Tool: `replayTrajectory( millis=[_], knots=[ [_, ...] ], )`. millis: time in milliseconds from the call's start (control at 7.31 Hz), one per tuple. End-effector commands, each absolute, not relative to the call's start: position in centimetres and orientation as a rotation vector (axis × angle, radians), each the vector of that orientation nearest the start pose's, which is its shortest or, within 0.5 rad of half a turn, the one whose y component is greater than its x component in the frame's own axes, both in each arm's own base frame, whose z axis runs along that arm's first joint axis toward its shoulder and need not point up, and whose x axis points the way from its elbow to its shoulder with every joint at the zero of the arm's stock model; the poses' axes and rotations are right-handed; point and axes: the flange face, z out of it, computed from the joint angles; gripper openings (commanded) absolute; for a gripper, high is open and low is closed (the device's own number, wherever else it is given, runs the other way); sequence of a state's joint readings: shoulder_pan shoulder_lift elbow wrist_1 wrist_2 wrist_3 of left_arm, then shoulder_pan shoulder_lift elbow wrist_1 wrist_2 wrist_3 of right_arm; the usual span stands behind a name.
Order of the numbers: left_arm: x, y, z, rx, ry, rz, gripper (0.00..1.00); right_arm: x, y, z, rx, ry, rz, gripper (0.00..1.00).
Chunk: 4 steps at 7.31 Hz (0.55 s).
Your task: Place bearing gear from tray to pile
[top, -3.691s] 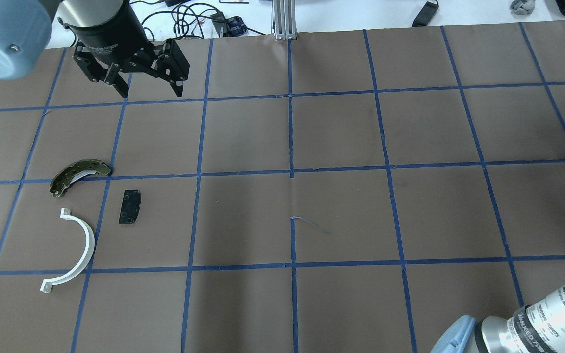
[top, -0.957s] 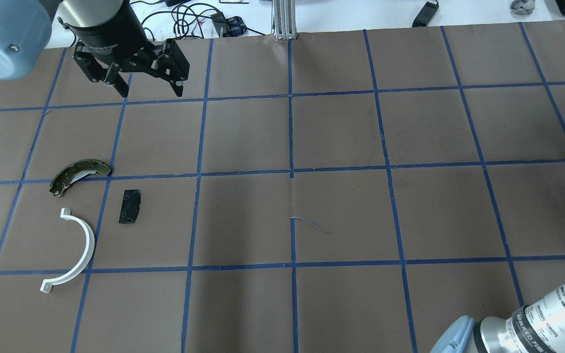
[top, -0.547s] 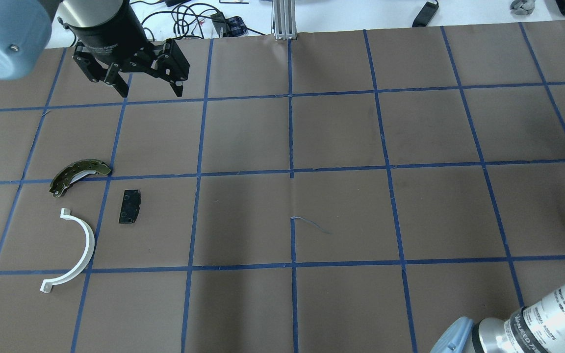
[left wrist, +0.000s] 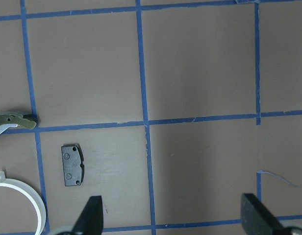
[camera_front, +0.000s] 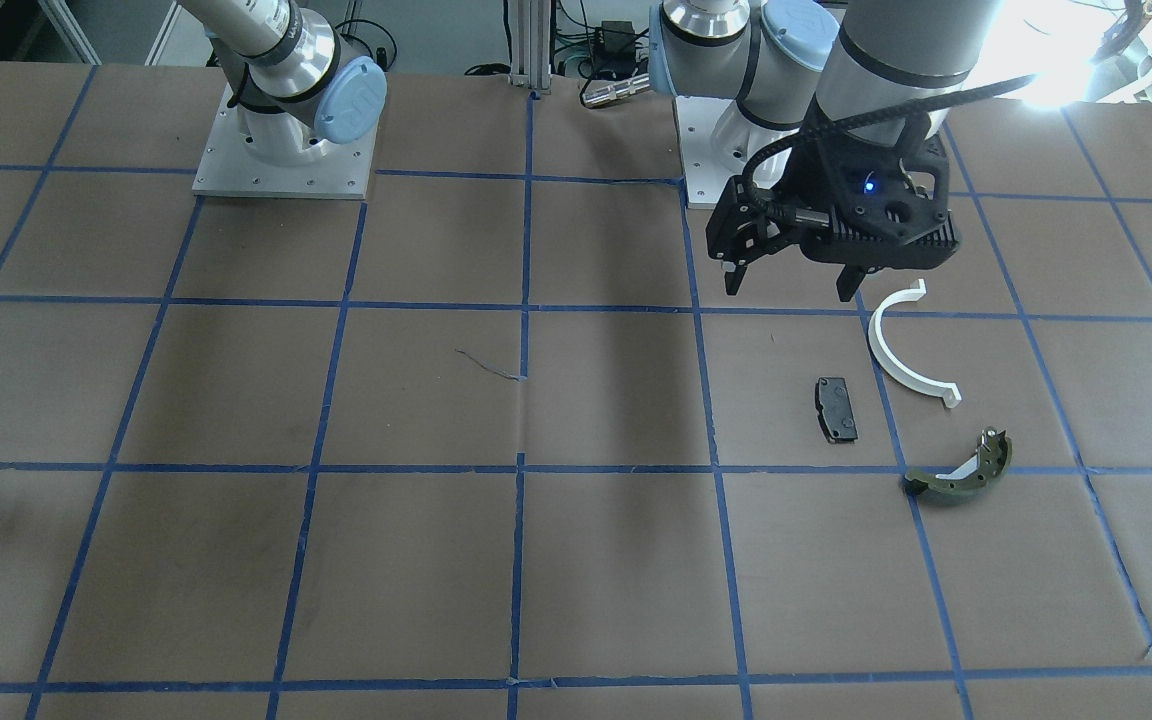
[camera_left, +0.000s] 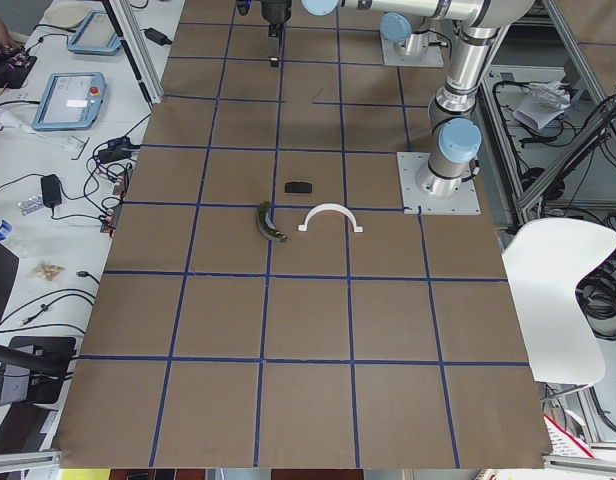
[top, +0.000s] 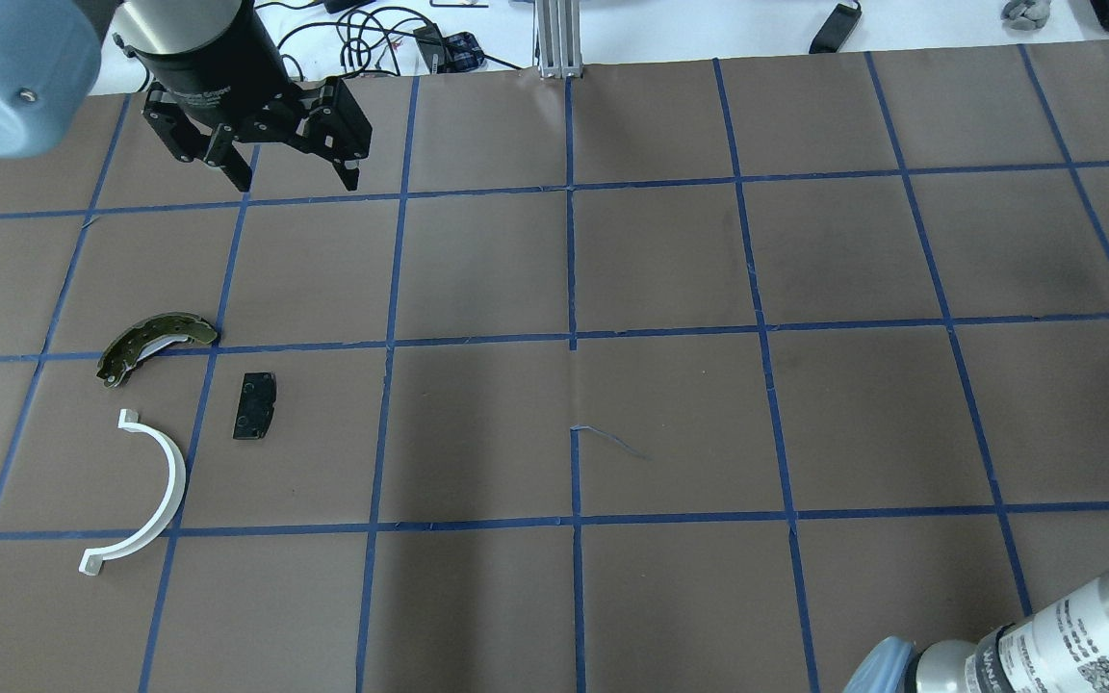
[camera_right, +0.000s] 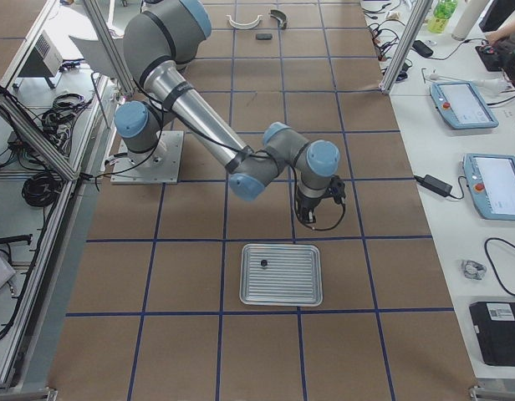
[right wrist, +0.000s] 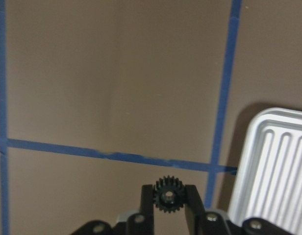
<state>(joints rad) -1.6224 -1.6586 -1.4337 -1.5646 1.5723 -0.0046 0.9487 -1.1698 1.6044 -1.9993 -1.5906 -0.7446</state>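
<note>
My right gripper is shut on a small black toothed bearing gear. In the exterior right view it hangs over the brown table just beyond the ribbed metal tray, whose corner shows in the right wrist view. The pile lies far off on the table's left side: a white half-ring, a black pad and an olive-green shoe. My left gripper is open and empty, raised beyond the pile.
A small dark part lies in the tray. The table is brown paper with a blue tape grid. Cables and tablets lie on the white benches past the table's far edge. My left gripper and right forearm show in the overhead view.
My right forearm has slid a little down and to the left in the overhead view. The left arm and the pile have not moved.
</note>
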Motion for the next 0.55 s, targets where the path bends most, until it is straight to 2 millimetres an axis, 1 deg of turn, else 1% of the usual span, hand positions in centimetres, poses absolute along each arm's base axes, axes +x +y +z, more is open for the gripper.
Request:
replayTrajectory(
  millis=[0,137,273,410],
  knots=[
    [-16.1,-52.6,51.1,0.075,3.140,-0.087,1.00,-7.7,-58.6,29.5,-0.126,3.171,-0.032,0.12],
    [-16.1,-52.6,51.1,0.075,3.140,-0.087,1.00,0.1,-58.9,29.3,-0.020,3.166,-0.031,0.11],
    [-16.1,-52.6,51.1,0.075,3.140,-0.087,1.00,7.2,-58.4,29.2,0.019,3.144,-0.034,0.11],
    [-16.0,-52.6,51.1,0.072,3.140,-0.087,1.00,12.6,-57.4,29.1,0.015,3.142,-0.034,0.11]
  ],
)
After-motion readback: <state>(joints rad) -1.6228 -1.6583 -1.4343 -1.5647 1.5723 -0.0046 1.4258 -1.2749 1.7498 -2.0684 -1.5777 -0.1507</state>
